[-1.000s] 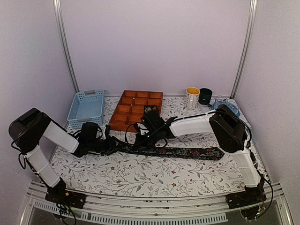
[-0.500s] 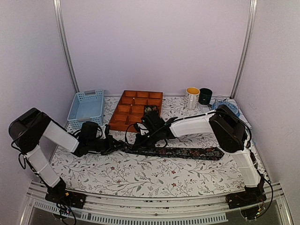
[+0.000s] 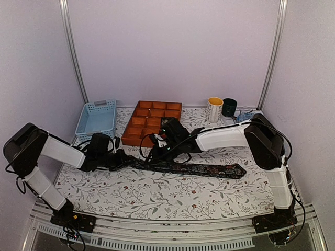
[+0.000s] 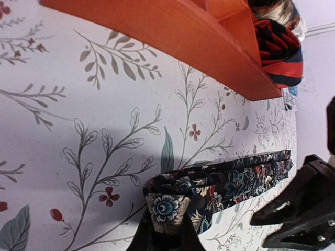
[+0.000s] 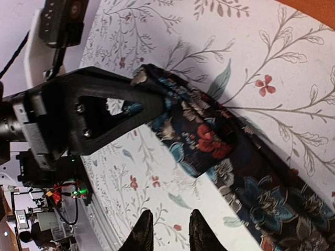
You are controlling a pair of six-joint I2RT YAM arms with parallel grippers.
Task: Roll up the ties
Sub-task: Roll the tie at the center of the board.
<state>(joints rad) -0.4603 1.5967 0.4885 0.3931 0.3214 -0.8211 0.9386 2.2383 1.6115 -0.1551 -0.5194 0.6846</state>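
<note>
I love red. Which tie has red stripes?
The rolled-up tie in the orange tray: it has red and black stripes. The long tie on the table is dark with flowers.

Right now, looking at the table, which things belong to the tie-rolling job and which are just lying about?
Job: floral tie, its end pinched by the left gripper; rolled red-and-black tie in the orange tray; right gripper, open nearby.
Lying about: blue basket; white mug; dark green mug.
</note>
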